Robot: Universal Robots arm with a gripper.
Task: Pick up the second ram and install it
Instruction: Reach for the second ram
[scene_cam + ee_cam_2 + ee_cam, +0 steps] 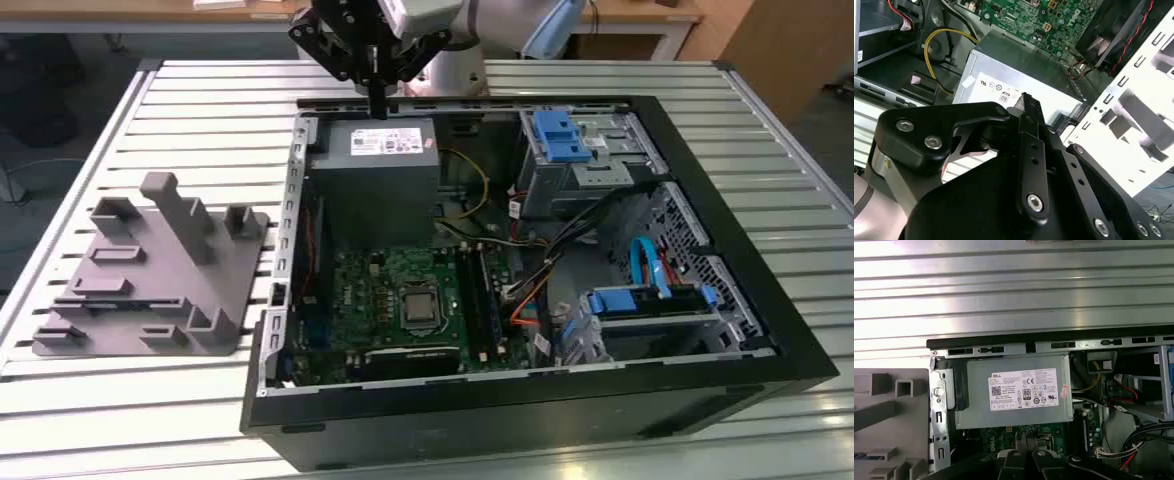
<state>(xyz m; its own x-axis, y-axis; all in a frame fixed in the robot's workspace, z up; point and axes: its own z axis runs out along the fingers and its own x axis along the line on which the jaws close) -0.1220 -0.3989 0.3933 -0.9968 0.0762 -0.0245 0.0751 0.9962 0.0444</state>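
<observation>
Gripper closed, apparently empty, over power supply — second ram, seemingly in holder: light, stiff, fragile — pinch its edges.

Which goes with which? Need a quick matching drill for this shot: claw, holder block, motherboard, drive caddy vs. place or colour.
Things:
1. claw
2. grey holder block
3. motherboard
4. upper drive caddy

Place or colour:
A. blue
B. green
C. on the slatted table, at the exterior view's left of the computer case
D. above the power supply

Pairs: 1-D, 2-C, 3-B, 4-A.
</observation>
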